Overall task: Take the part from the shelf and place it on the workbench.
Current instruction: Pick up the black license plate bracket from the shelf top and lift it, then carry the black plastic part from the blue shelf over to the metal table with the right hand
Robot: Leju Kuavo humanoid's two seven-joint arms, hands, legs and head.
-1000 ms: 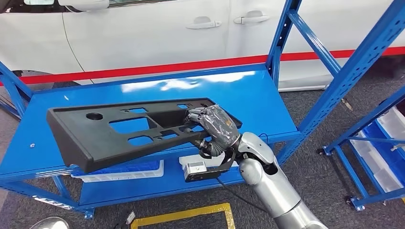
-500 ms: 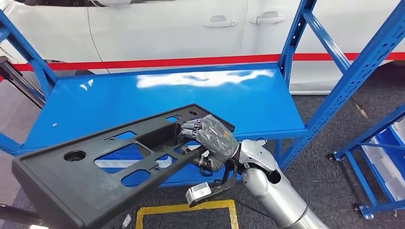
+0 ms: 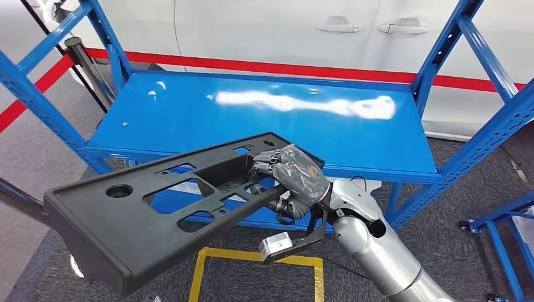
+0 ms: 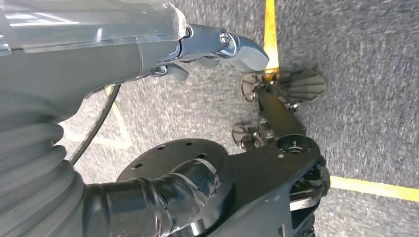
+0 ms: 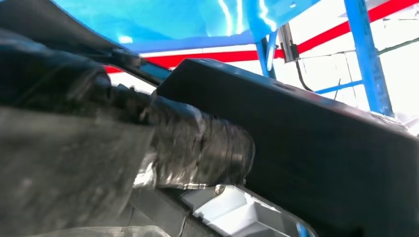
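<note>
A: Where is the part (image 3: 170, 207) now?

B: Clear of the shelf (image 3: 264, 126). A second ago it hung just above the blue shelf board; now it hangs out in front of it, over the grey floor (image 3: 56, 157) and the yellow floor marking (image 3: 252, 258). The whole view has also swung, so the robot itself seems to be turning away, not just the arm.

A: And the grip?

B: The right hand (image 3: 289, 179) holds the part at its right end, fingers through one of the openings. The long free end sticks out to the left and droops a little.

A: The left hand?

B: The left hand (image 4: 217, 47) hangs over the floor; I can't tell whether it is open or closed.

A: So what's left?

B: The pickup looks done. Carrying it to the tabletop and setting it down remain.
</note>
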